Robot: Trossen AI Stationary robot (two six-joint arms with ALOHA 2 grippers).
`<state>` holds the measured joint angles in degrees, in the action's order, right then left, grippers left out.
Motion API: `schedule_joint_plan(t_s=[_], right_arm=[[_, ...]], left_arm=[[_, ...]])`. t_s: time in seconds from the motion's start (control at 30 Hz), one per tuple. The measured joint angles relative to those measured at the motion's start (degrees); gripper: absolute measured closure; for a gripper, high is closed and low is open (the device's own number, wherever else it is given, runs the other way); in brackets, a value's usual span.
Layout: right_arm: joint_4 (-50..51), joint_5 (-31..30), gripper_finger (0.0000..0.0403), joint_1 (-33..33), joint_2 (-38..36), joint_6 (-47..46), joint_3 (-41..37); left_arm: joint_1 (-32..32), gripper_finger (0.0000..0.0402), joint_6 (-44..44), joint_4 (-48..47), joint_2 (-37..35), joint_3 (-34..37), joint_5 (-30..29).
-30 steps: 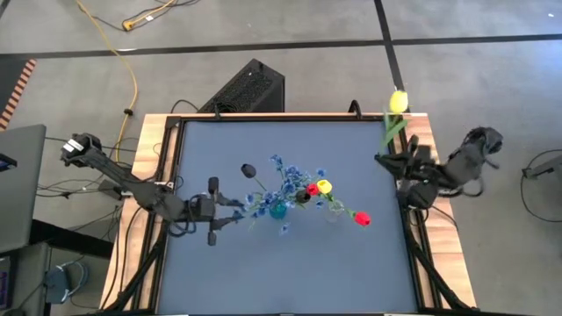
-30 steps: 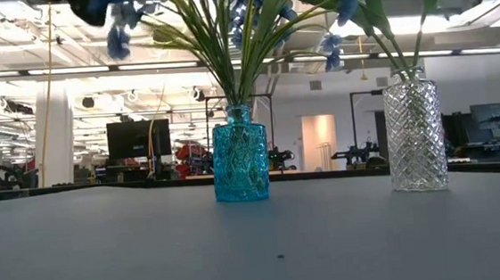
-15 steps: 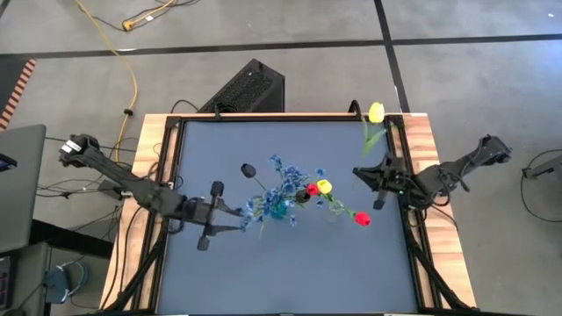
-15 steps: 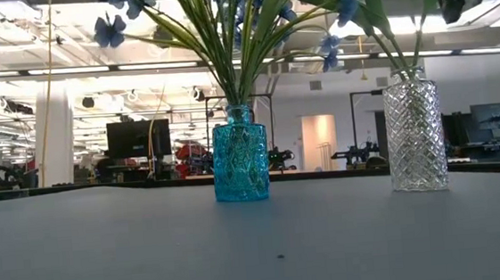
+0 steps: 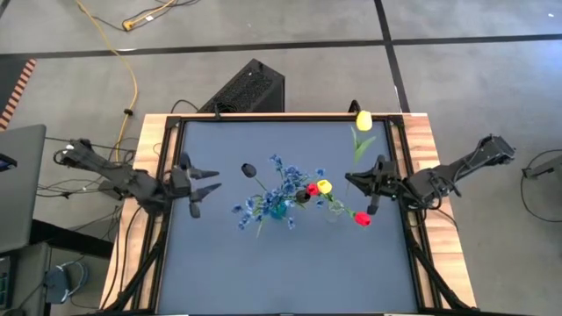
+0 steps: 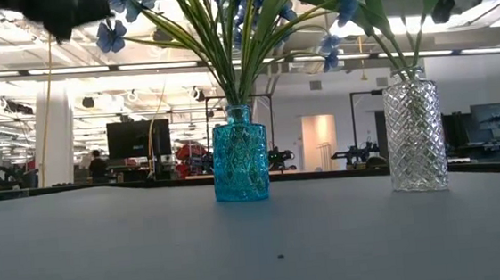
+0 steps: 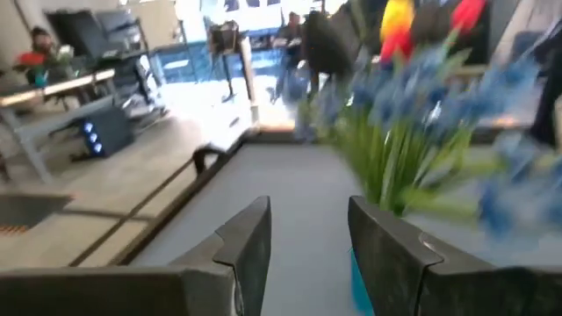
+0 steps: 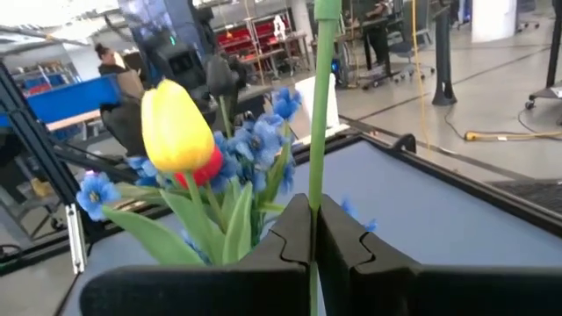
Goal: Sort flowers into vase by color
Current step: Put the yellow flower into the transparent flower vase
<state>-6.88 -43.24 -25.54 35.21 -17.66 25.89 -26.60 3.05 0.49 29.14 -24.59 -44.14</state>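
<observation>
Mostly, we judge the sorting well along. Taking the blue vase [image 6: 240, 163] near the counter's [image 5: 290, 263] middle as our landmark: it already holds the blue flowers [image 5: 277, 189]. Just beside it, toward the right arm, the clear vase [image 6: 415, 131] holds a yellow tulip [image 5: 324, 186] and red tulips [image 5: 362, 219]; a dark bud [image 5: 249, 169] shows on the landmark's other side, nearer the far edge.

One piece remains in hand: our right gripper [image 5: 371, 189], beyond the clear vase from the landmark, has its fingers pinched on the green stem [image 8: 321, 105] of another yellow tulip [image 5: 363, 119], not yet placed.

Our left gripper [image 5: 200, 182] hangs well apart from the landmark, toward the counter's left edge, its fingers [image 7: 250, 250] parted and empty.

We can read no brands, labels or writing anywhere.
</observation>
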Motion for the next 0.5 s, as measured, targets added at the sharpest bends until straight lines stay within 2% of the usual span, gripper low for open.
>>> schedule_joint_plan(t_s=[0.2, 0.4, 0.5], right_arm=[[-2.18, -0.02, 0.0374, 0.97, 2.25, -0.02, 0.02], [-3.78, 0.28, 0.0375, 0.83, 4.53, -1.09, 0.04], [-4.64, 1.16, 0.0376, 0.83, 5.91, -1.58, 0.04]], left_arm=[[2.25, 0.0260, -6.25, 2.11, -3.96, 10.73, -0.31], [3.02, 0.0260, -8.30, 14.49, -5.22, 19.45, 4.11], [3.02, 0.0260, -6.97, 18.56, -5.21, 21.66, 4.44]])
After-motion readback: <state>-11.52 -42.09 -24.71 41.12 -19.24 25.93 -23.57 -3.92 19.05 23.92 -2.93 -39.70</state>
